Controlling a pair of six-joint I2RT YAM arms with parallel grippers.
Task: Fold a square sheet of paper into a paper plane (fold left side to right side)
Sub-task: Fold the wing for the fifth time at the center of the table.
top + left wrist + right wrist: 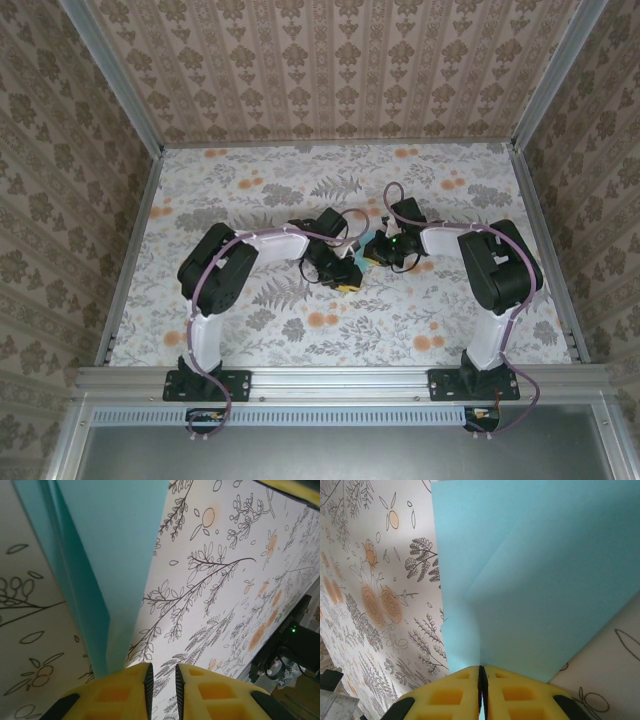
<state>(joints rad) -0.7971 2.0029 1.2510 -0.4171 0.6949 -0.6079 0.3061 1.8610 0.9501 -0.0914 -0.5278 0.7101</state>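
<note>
Right gripper [481,672] has its yellow fingers pressed together on the near edge of the light blue sheet of paper [535,580], a sliver of blue showing in the slit between them. From that wrist the sheet spreads away from the fingers in overlapping layers, one slanted folded edge crossing another. In the overhead view the sheet [357,256] is a small blue patch near the middle of the table, between the two grippers. The left gripper [162,672] has its jaws a little apart with only the tablecloth visible in the gap; the sheet [115,555] runs as a long folded strip just beside its left finger, narrowing toward that finger's tip. From above, the left gripper [345,278] and right gripper [378,250] sit close together. The floral tablecloth [300,180] covers the table, and patterned walls enclose it on three sides.
</note>
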